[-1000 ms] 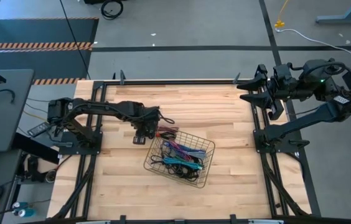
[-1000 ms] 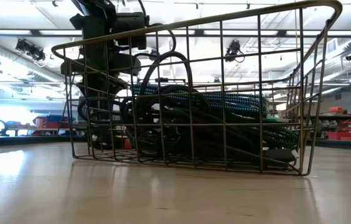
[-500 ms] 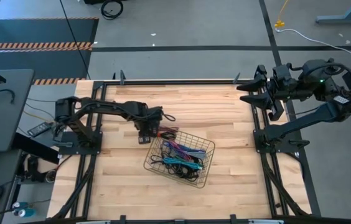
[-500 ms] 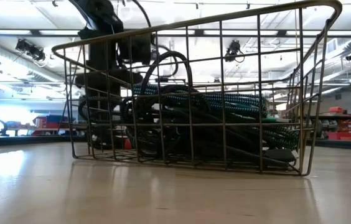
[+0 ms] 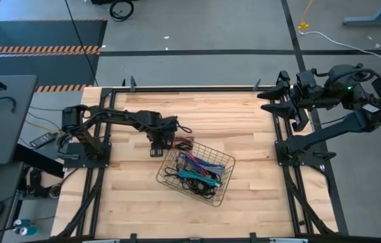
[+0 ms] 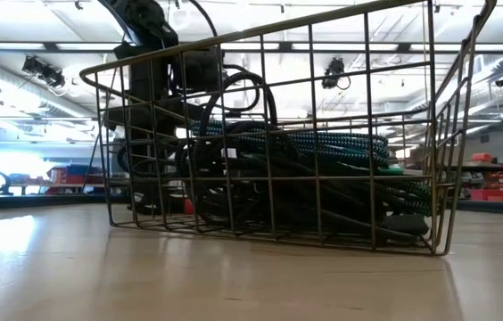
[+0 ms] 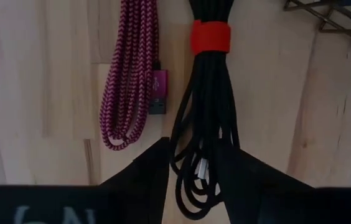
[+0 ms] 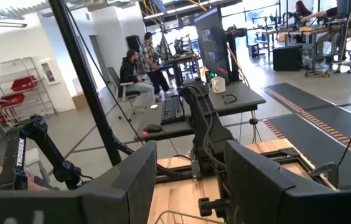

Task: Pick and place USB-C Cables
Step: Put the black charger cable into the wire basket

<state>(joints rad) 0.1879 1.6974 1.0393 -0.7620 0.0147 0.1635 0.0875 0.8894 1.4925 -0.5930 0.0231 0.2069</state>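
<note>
Left gripper [image 7: 191, 168], low on the table just outside the wire basket [image 5: 225, 177], jaws parted astride the looped end of a black cable bundle [image 7: 205, 118]; the bundle's long axis runs straight ahead of the fingers, a magenta cable [image 7: 129, 74] parallel beside it. Right gripper [image 5: 266, 100] open, parked well apart

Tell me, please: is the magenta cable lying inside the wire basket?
No. In the left wrist view the magenta cable lies on the bare wooden table, beside a black cable bundle.
</note>
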